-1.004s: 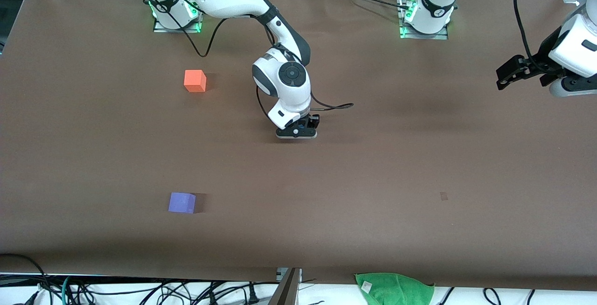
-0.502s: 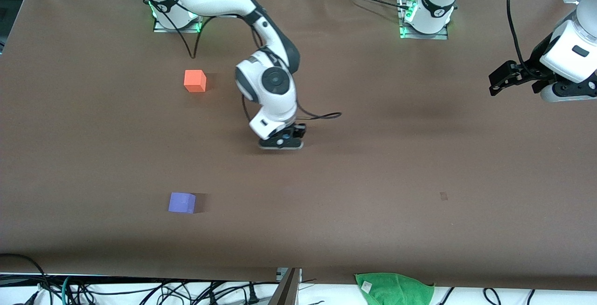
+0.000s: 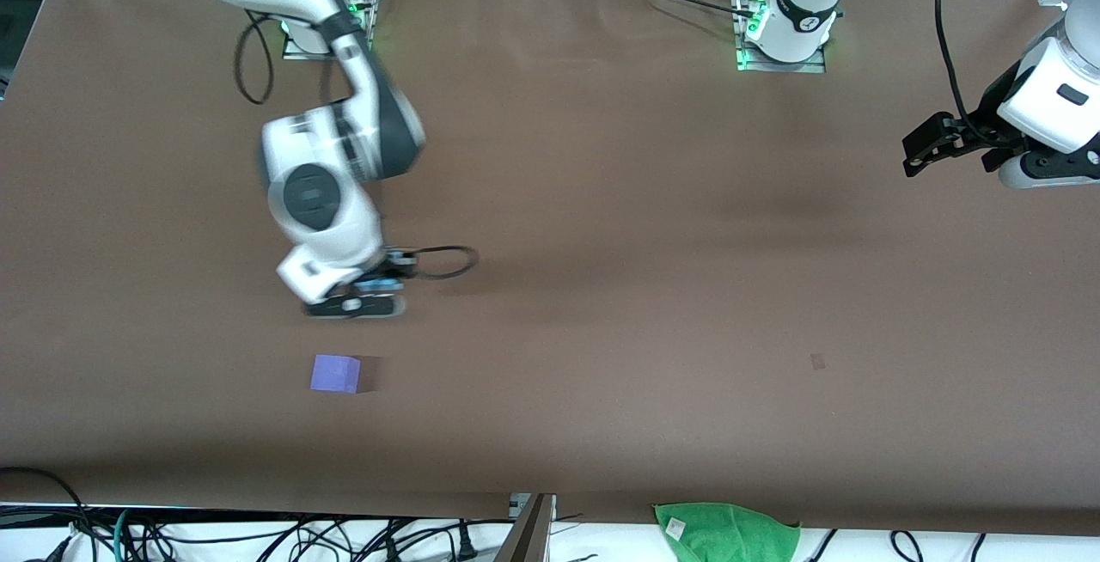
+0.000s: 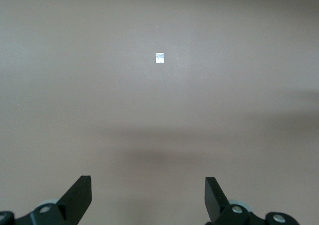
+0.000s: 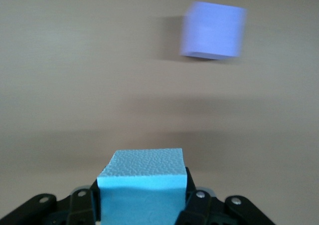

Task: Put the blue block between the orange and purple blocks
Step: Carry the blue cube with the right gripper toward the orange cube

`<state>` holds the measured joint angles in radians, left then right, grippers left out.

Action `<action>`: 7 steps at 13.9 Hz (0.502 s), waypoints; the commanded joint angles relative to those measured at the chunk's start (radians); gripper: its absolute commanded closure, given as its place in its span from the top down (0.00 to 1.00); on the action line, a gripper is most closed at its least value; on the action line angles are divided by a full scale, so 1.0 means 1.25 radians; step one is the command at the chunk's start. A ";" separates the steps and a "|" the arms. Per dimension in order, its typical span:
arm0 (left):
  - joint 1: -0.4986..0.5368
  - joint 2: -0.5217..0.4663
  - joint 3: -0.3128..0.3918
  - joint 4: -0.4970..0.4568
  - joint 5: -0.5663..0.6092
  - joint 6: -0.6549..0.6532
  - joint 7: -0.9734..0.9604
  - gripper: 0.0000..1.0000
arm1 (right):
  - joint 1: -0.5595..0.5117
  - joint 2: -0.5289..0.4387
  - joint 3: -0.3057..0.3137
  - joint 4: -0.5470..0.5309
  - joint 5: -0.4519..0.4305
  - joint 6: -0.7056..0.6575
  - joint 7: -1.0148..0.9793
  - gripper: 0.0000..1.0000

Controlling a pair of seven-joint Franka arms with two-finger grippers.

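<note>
My right gripper (image 3: 357,300) is shut on the light sky-blue block (image 5: 142,185) and carries it above the table. A sliver of the blue block shows in the front view (image 3: 378,285). The violet-purple block (image 3: 335,373) lies on the table nearer to the front camera than the spot under the gripper, and it also shows in the right wrist view (image 5: 213,30). The orange block is hidden by my right arm. My left gripper (image 3: 924,149) is open and empty and waits over the left arm's end of the table; its fingers (image 4: 79,197) stand wide apart.
A green cloth (image 3: 726,532) lies past the table's near edge, beside several cables. A small pale mark (image 3: 817,362) is on the brown table cover (image 3: 644,287) and also shows in the left wrist view (image 4: 159,58).
My right arm has swung with the blue block toward the right arm's end of the table, and it now covers the orange block. My left gripper shifted slightly, then stayed still.
</note>
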<state>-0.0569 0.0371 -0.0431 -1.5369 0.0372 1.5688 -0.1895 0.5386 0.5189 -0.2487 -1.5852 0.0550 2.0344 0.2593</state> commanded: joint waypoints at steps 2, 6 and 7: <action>0.006 0.011 0.003 0.026 -0.011 -0.012 0.013 1.00 | -0.074 -0.095 -0.010 -0.210 0.121 0.127 -0.130 0.42; 0.018 0.012 0.009 0.026 -0.011 -0.007 0.013 1.00 | -0.071 -0.113 -0.007 -0.356 0.125 0.288 -0.130 0.42; 0.020 0.011 0.009 0.026 -0.011 -0.006 0.014 1.00 | -0.070 -0.112 -0.004 -0.386 0.125 0.327 -0.130 0.42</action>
<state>-0.0454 0.0372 -0.0334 -1.5368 0.0371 1.5688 -0.1895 0.4392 0.4285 -0.2604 -1.9541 0.1918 2.3525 0.0990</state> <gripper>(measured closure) 0.000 0.423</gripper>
